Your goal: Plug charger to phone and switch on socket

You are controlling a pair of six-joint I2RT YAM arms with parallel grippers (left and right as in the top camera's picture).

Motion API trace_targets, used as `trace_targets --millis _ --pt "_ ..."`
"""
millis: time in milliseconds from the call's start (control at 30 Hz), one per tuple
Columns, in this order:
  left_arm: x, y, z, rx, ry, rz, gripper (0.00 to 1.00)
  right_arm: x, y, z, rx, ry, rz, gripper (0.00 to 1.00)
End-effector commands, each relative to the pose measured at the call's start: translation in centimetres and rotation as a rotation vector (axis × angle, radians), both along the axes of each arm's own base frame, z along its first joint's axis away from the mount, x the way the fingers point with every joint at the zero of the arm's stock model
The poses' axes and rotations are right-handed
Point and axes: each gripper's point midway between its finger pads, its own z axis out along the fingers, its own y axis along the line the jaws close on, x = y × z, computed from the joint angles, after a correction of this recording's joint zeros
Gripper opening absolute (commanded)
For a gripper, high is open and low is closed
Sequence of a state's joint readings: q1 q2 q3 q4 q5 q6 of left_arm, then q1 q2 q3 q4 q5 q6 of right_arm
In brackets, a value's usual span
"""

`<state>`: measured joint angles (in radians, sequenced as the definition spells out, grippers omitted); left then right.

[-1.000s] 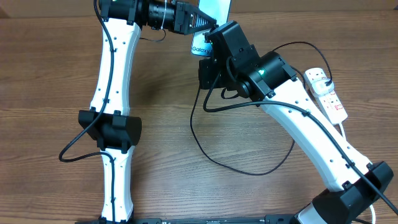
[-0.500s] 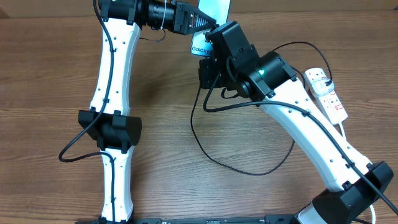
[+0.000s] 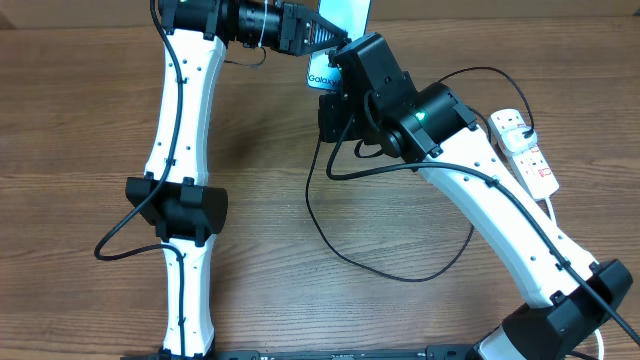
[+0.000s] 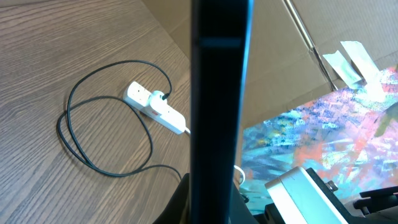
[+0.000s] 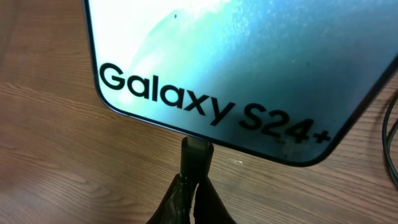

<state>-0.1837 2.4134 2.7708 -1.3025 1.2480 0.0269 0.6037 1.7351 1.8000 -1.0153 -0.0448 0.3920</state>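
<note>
From overhead, the left arm (image 3: 185,150) runs up the wooden table (image 3: 260,260) to the far edge. There the left gripper (image 3: 328,38) is clamped on the phone (image 3: 348,12), which is held off the table with its blue screen facing the near side and its "Galaxy" end pointing toward the right arm (image 3: 500,215). That arm reaches in from the near right corner, and its black wrist covers its fingers. The charger (image 3: 400,279) lies in a wide loose loop on the table beneath that arm. The socket (image 3: 528,152) lies flat near the right edge, well apart from the phone

In the left wrist view, the phone fills the middle as a dark upright band seen edge-on, between that gripper's closed jaws. Behind it the socket rests on the table with the black cable curled beside it, and a cardboard wall (image 4: 273,68) stands beyond

In the right wrist view, the right gripper (image 5: 193,185) has its jaws pinched together on the charger's black connector tip. The tip stands upright and touches the middle of the phone's short edge, just below the "Galaxy S24+" lettering. Whether the tip is fully seated cannot be told
</note>
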Motion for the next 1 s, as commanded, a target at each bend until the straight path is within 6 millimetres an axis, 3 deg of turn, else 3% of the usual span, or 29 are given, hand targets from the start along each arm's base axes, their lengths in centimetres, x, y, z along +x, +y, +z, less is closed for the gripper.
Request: trace_targets --millis 0,967 --pt "-1.13 0.16 2.64 -0.032 -0.075 -0.02 0.04 0.34 -0.21 2.35 0.03 -0.057 -0.011 0.04" --pt "-1.09 0.17 2.57 -0.028 -0.098 -0.024 0.04 0.69 -0.7 2.36 -0.008 -0.085 -0.008 0.04"
